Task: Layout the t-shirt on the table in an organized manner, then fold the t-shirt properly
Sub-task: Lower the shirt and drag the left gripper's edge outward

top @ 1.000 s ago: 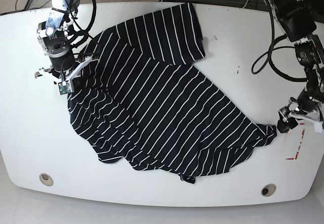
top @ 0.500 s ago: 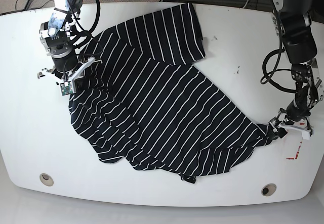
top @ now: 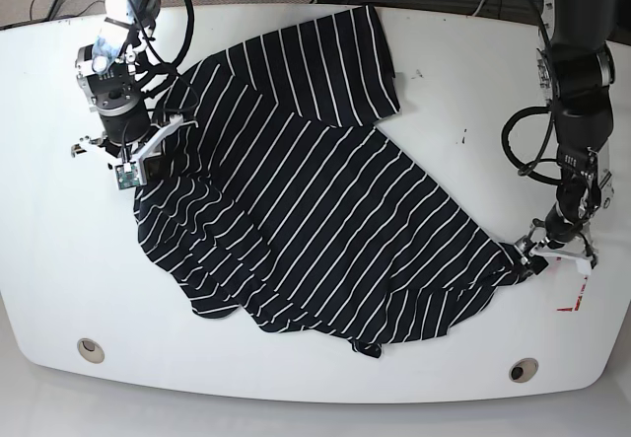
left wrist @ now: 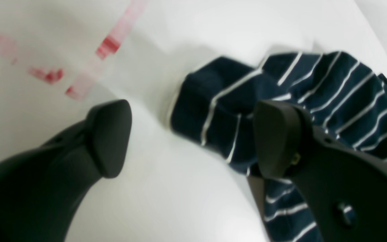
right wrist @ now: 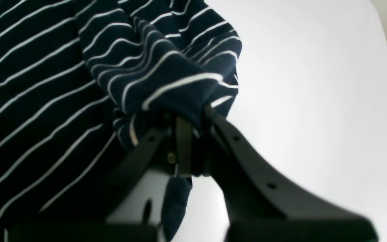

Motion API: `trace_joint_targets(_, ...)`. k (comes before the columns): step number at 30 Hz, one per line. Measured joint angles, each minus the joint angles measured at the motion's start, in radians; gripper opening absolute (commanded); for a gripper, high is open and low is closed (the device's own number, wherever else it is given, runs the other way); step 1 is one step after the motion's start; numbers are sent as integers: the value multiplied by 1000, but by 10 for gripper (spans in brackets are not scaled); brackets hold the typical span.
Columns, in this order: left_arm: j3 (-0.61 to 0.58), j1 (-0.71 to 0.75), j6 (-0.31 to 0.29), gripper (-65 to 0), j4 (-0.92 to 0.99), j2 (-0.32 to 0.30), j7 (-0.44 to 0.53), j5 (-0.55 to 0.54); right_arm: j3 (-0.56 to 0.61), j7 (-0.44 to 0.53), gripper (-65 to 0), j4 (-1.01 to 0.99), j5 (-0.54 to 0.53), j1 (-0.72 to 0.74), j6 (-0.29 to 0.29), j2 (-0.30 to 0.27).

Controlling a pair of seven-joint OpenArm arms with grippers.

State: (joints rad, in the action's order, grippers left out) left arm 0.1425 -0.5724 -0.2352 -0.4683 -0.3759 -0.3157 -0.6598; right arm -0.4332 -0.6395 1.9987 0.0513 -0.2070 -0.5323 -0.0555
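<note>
T-shirt (top: pixel 325 210): spread rumpled over the middle of the table (top: pixel 296 378); black with thin white stripes.
Long axis: laid on a diagonal, from about 10 o'clock to about 4 o'clock in the base view; a squared flap is pointed toward 12 o'clock, and a narrow bunched corner is drawn out toward 4 o'clock.
Stripes: seen running from about 7 o'clock to 1 o'clock across most of the cloth.
Right gripper (right wrist: pixel 188 134): fingers are pressed together on a gathered fold of the t-shirt at its 10 o'clock edge.
Left gripper (left wrist: pixel 191 137): fingers are held wide apart, low over the 4 o'clock corner; one fingertip (left wrist: pixel 108 137) is over bare table, the other is over striped cloth; nothing is clamped.
Sticker (top: pixel 577 294): red-and-white, lying on the table just beside the drawn-out corner.
Base view only: the whole outline of the garment and two round grey grommet holes (top: pixel 90 349) near the 6 o'clock edge are shown.
Wrist views only: the pinched fold between the shut fingers is shown in the right wrist view; the gap between the parted fingers and the curled cloth tip in the left wrist view.
</note>
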Motion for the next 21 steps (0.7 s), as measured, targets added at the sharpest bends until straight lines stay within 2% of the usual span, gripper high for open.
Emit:
trace_joint_targets(5,-37,-30,-4,-108,46,2,26,-4,0,0,-647,0,0,1,0,0)
trace_joint_targets(9,-47,-43,11,-108,50,26,37,-2,-2,0,-647,0,0,1,0,0)
trace_joint_targets(14,-47,-49,-3,-119,47,68,37,-1,-2,0,-647,0,0,1,-1,0)
trace_joint_targets(18,-50,-60,-5,-228,49,89,25,-5,-2,0,-647,0,0,1,0,0)
trace_joint_targets(19,-50,-62,-4,-301,50,90,18,-4,-2,0,-647,0,0,1,0,0)
trace_joint_targets(21,-52,-62,-1,-399,52,89,11,-5,-2,0,-647,0,0,1,0,0)
